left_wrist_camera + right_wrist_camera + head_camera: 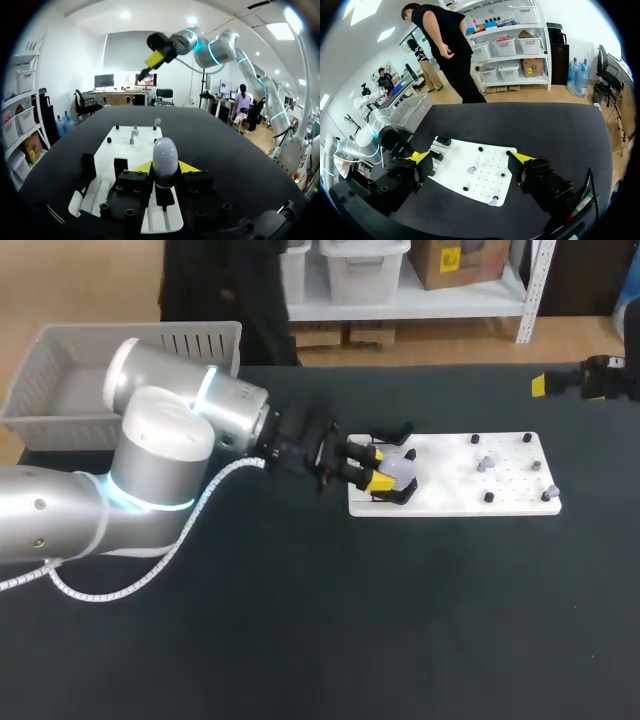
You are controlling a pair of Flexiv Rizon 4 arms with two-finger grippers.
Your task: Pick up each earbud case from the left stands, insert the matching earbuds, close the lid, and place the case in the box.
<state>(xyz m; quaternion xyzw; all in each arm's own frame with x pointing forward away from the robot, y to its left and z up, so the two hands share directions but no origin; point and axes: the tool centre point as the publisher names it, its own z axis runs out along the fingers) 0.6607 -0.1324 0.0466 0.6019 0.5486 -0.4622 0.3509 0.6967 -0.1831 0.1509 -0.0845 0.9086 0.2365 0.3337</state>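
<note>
Earbud case (pixel 165 152) in left pincer's (pixel 165 168) grip, pegs (pixel 134 133) ahead.

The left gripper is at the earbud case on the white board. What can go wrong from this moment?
1. The earbud case is rounded and smooth; it may slip or tilt from the left gripper when lifted.
2. Black stands lie close beside that gripper; it could catch one and shift the white board, disturbing the small earbuds.

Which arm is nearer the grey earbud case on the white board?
Left. Its gripper grips the earbud case; the right gripper hangs far off past the board's other end.
</note>
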